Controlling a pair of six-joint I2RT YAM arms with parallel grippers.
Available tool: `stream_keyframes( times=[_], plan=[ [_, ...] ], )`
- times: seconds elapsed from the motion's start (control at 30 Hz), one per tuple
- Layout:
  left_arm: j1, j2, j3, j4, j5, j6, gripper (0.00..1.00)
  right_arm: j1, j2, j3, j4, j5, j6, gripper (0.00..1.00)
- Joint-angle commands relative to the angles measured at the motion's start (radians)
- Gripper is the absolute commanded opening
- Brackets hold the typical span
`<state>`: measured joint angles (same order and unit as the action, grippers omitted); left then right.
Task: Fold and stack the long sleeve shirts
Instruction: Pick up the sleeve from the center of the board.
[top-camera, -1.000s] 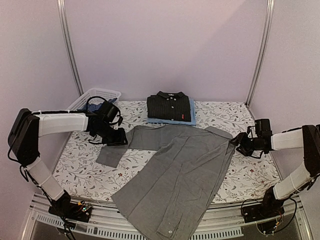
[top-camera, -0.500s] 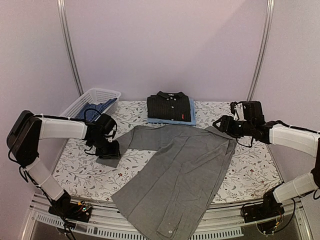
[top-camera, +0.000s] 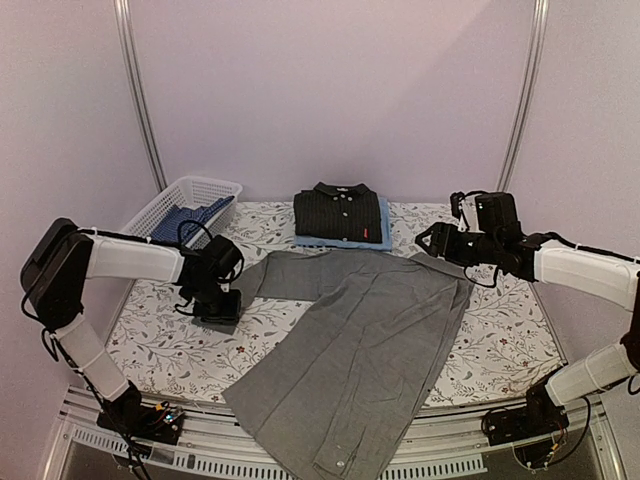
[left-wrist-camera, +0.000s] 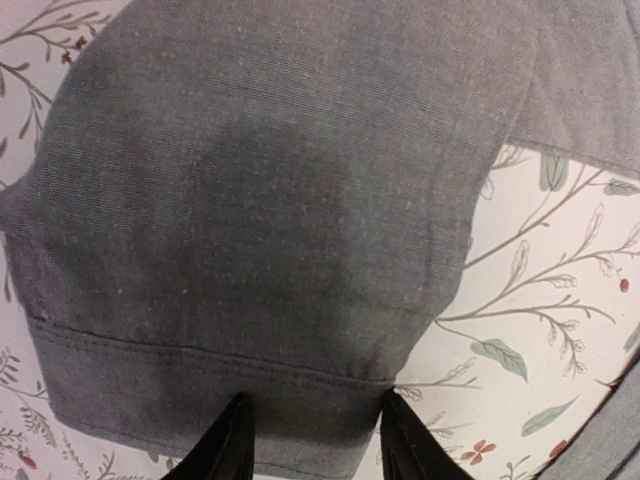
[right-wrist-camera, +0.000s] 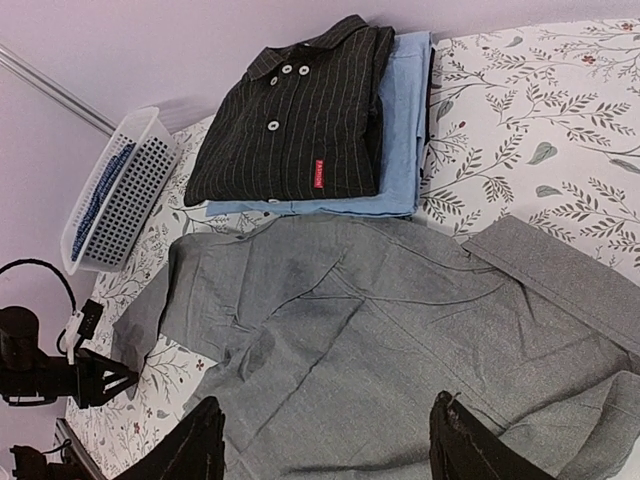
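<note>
fyi left gripper (left-wrist-camera: 313, 430) open astride sleeve cuff (left-wrist-camera: 150, 385) of plain mid-grey cloth shirt (top-camera: 360, 330), nothing pinched; right gripper (right-wrist-camera: 327, 440) wide open, empty. I'd bite both cuff layers before lifting.

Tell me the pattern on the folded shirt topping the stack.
The folded black collared cloth shirt has thin pale pinstripes; clearest in the right wrist view.

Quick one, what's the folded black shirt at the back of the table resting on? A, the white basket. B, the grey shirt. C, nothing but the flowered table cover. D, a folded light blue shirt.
D: the black shirt lies on top of the light blue shirt, whose edges show past its side and near edge.
</note>
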<state>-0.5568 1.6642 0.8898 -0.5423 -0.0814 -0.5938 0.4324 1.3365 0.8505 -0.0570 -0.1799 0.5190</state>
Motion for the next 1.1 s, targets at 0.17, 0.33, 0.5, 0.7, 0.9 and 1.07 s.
stream_keyframes(
  times=[0.17, 0.33, 0.5, 0.7, 0.9, 1.07],
  plan=[
    [-0.014, 0.029, 0.028, -0.035, -0.050, 0.036, 0.07, 0.024, 0.003, 0.028, 0.029, 0.036, -0.025, 0.69],
    [-0.021, -0.033, 0.102, -0.103, -0.044, 0.065, 0.00, 0.041, 0.008, 0.038, 0.031, 0.047, -0.045, 0.69],
    [-0.027, -0.134, 0.189, -0.159, 0.027, 0.115, 0.00, 0.045, 0.021, 0.048, 0.040, 0.047, -0.059, 0.69],
    [-0.048, -0.207, 0.274, -0.187, 0.225, 0.198, 0.00, 0.081, 0.054, 0.080, 0.048, 0.037, -0.085, 0.69],
    [-0.074, -0.225, 0.322, -0.178, 0.418, 0.255, 0.00, 0.116, 0.081, 0.097, 0.049, 0.024, -0.106, 0.69],
    [-0.119, -0.265, 0.359, -0.174, 0.548, 0.304, 0.00, 0.121, 0.097, 0.097, 0.079, 0.020, -0.113, 0.70]
  ],
)
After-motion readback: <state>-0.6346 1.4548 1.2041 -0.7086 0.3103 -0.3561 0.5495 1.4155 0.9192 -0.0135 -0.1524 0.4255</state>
